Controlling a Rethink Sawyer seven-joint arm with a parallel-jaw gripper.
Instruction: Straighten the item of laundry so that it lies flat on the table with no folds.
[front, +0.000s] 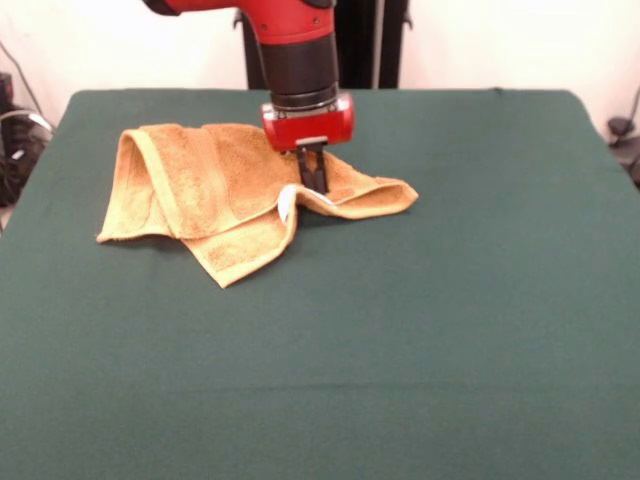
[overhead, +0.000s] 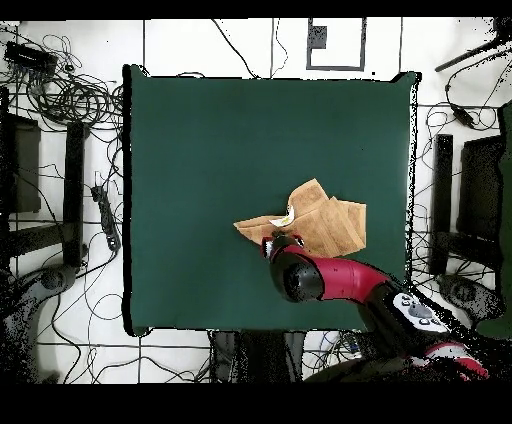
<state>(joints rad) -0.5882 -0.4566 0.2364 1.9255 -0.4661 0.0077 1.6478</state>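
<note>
The mustard-yellow towel (front: 210, 190) lies crumpled on the green table (front: 450, 300), left of centre toward the far side, with several layers folded over each other. Its border band runs along the left fold, and one corner points toward the near side. A small white tag (front: 285, 205) shows at the middle fold. My gripper (front: 313, 183) points straight down and is shut on the towel's folded edge right beside the tag. In the overhead view the towel (overhead: 325, 225) lies right of the table's (overhead: 220, 150) centre, and the red arm (overhead: 330, 280) covers the gripper.
Cables and equipment (overhead: 70, 100) lie on the floor around the table in the overhead view. The table's far edge (front: 450, 92) runs just behind the towel.
</note>
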